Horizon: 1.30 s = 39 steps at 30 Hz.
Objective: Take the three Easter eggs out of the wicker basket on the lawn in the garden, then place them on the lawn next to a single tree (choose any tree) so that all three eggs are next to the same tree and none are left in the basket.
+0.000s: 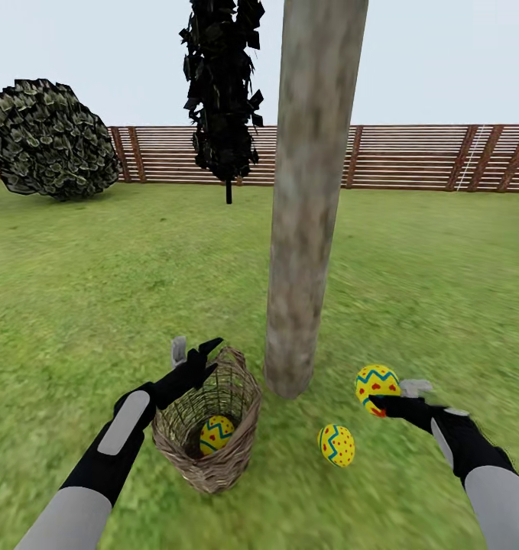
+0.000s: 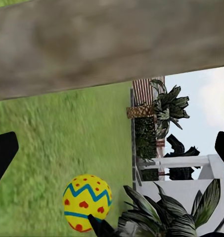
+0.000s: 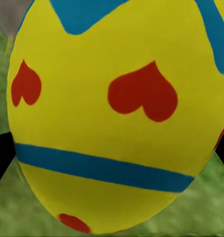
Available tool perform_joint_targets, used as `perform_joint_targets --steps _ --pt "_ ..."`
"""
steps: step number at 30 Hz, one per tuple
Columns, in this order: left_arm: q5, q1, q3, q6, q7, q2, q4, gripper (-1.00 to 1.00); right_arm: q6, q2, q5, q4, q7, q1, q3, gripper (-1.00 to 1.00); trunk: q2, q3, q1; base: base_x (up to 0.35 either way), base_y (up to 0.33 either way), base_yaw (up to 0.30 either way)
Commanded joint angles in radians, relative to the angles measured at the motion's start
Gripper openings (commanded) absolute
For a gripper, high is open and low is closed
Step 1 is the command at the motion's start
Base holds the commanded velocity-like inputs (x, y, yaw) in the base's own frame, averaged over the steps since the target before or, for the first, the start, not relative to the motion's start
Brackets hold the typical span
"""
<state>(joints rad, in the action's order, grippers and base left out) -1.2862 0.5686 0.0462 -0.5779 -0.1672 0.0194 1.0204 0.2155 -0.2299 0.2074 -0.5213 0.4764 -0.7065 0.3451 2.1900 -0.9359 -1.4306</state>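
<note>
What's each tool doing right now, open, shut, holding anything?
Left tool: open, empty, above the wicker basket rim.
Right tool: shut on an Easter egg, near the tree.

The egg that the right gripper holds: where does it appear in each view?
Head view: held egg at lower right, right of the tree trunk.
Left wrist view: probably the egg low in the picture, below the trunk.
Right wrist view: egg close up.
Shared landmark: the lawn.
</note>
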Motion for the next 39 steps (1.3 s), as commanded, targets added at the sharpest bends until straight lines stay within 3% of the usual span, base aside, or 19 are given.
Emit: perform_joint_targets --steps 1,6,9,11,13,15,17,23,29,39 --pt "-0.003 0.001 0.001 -0.002 -0.001 0.001 -0.001 1.00 -0.015 0.011 0.009 0.010 -0.042 -0.001 0.008 -1.00 0.000 -0.001 0.000 0.000 0.000 0.000" --pt "-0.003 0.001 0.001 -0.002 -0.001 0.002 0.001 1.00 -0.097 0.020 0.010 0.053 -0.126 -0.001 0.007 -1.00 0.000 -0.001 0.000 0.000 0.000 0.000" --pt "-0.005 0.001 0.001 -0.002 -0.001 0.001 0.001 1.00 -0.179 0.031 0.009 0.097 -0.280 -0.001 0.004 -1.00 0.000 -0.001 0.000 0.000 0.000 0.000" --pt "-0.005 0.001 0.001 -0.002 -0.001 0.000 0.001 1.00 -0.220 0.044 0.010 0.126 -0.319 -0.001 0.003 -1.00 0.000 -0.001 0.000 0.000 -0.119 0.000" --pt "-0.003 0.001 0.014 -0.002 0.001 -0.014 0.000 1.00 -0.229 0.047 0.013 0.135 -0.328 0.000 0.002 -1.00 0.000 -0.001 0.000 0.000 -0.260 0.000" --pt "-0.001 0.001 0.066 -0.001 0.005 -0.026 0.000 1.00 -0.232 0.049 0.050 0.136 -0.333 0.000 0.002 -1.00 0.000 -0.001 0.000 0.000 -0.291 0.000" --pt "-0.001 0.001 0.080 -0.001 0.006 -0.028 0.000 1.00 -0.233 0.054 0.088 0.137 -0.359 0.000 0.002 -1.00 0.000 -0.001 0.000 0.000 -0.296 0.000" --pt "-0.001 0.001 0.081 -0.001 0.006 -0.029 0.001 1.00 -0.269 0.063 0.105 0.139 -0.384 0.001 0.002 -1.00 0.000 -0.001 0.000 0.000 -0.297 0.033" --pt "-0.002 0.001 0.081 0.000 0.005 -0.029 0.001 1.00 -0.275 0.094 0.186 0.142 -0.384 0.001 0.003 -1.00 0.000 -0.001 0.000 0.000 -0.199 0.276" --pt "-0.003 0.001 0.081 0.000 0.000 -0.029 0.001 1.00 -0.276 0.094 0.193 0.180 -0.384 0.001 0.003 -1.00 0.000 -0.001 0.000 0.000 -0.004 0.226"
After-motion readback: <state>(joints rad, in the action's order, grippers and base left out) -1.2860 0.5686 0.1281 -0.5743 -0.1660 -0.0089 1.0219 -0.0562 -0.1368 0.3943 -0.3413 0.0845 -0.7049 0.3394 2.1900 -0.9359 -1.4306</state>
